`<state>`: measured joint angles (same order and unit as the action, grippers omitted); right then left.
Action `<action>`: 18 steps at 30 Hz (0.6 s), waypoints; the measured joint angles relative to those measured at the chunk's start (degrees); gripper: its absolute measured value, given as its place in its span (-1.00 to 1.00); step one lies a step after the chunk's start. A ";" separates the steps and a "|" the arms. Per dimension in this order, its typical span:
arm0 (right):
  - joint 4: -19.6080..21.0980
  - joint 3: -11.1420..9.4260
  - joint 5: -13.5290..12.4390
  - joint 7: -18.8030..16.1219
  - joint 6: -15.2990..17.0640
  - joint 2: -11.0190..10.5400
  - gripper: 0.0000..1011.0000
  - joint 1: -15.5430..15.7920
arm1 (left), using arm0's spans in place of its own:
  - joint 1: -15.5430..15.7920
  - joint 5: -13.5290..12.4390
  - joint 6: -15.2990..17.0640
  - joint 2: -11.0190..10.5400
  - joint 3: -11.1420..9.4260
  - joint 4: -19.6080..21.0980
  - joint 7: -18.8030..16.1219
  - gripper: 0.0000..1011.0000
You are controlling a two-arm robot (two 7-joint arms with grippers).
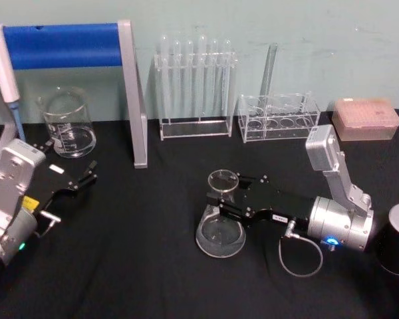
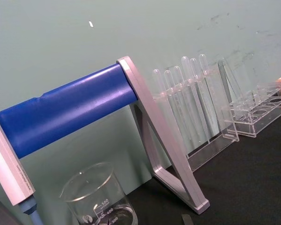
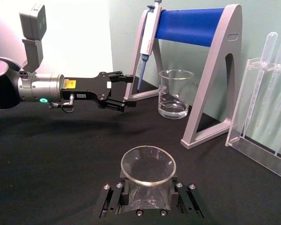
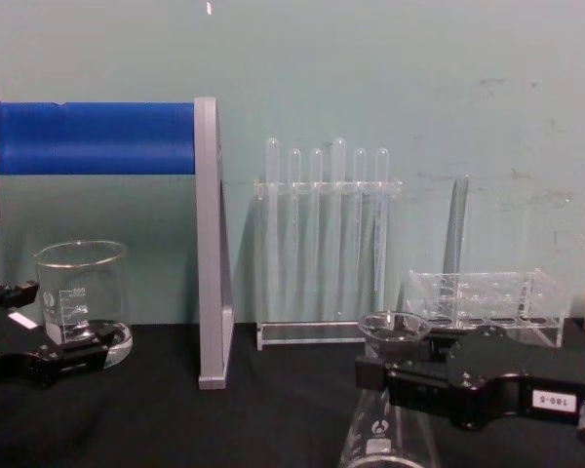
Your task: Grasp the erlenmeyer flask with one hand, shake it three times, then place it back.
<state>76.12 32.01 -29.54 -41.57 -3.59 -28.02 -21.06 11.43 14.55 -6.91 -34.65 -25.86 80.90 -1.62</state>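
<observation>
Right hand [image 1: 221, 201] low and level, fingers tight on the neck of the erlenmeyer flask [image 1: 219, 236].

The right gripper [image 1: 225, 201] is finished in black, and a small white label [image 4: 551, 400] with dark digits is carried on it. The erlenmeyer flask [image 1: 219, 237] at its jaws is made of clear, colourless glass with a small white printed mark. A plain black table cover [image 1: 153, 266] is spread beneath the gripper. Beyond it, a blue bar [image 1: 60, 45] on a silver-grey frame [image 1: 134, 100] is set against a pale green wall [image 1: 319, 40].
</observation>
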 joint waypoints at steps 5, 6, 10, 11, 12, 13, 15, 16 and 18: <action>0.00 0.00 0.00 0.00 0.00 0.00 -0.11 0.00 | 0.00 0.00 0.00 0.00 0.00 0.00 0.00 0.98; 0.00 -0.01 0.00 0.00 0.00 0.00 -0.11 0.00 | 0.00 0.00 0.00 0.00 0.00 0.00 0.00 0.98; 0.01 -0.02 0.00 0.01 0.00 0.00 -0.11 0.01 | 0.00 0.00 0.00 0.00 0.00 0.00 0.00 0.98; 0.01 -0.02 0.00 0.02 0.00 0.00 -0.11 0.02 | 0.00 0.00 0.00 0.00 0.00 0.00 0.00 0.98; 0.01 -0.02 0.00 0.02 0.00 0.00 -0.11 0.02 | 0.00 0.00 0.00 0.00 0.00 0.00 0.00 0.98; 0.02 -0.03 0.00 0.02 0.00 0.00 -0.11 0.03 | 0.00 0.00 0.00 0.00 0.00 0.00 0.00 0.98; 0.03 -0.04 0.00 0.03 0.00 0.00 -0.11 0.03 | 0.00 0.00 0.00 0.00 0.00 0.00 0.00 0.98; 0.03 -0.04 0.00 0.03 0.00 0.00 -0.11 0.03 | 0.00 0.00 0.00 0.00 0.00 0.00 0.00 0.98; 0.04 -0.05 0.00 0.03 0.00 0.00 -0.11 0.04 | 0.00 0.00 0.00 0.00 0.00 0.00 0.00 0.98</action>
<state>76.15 31.96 -29.54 -41.54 -3.59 -28.02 -21.02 11.43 14.55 -6.91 -34.65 -25.86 80.90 -1.62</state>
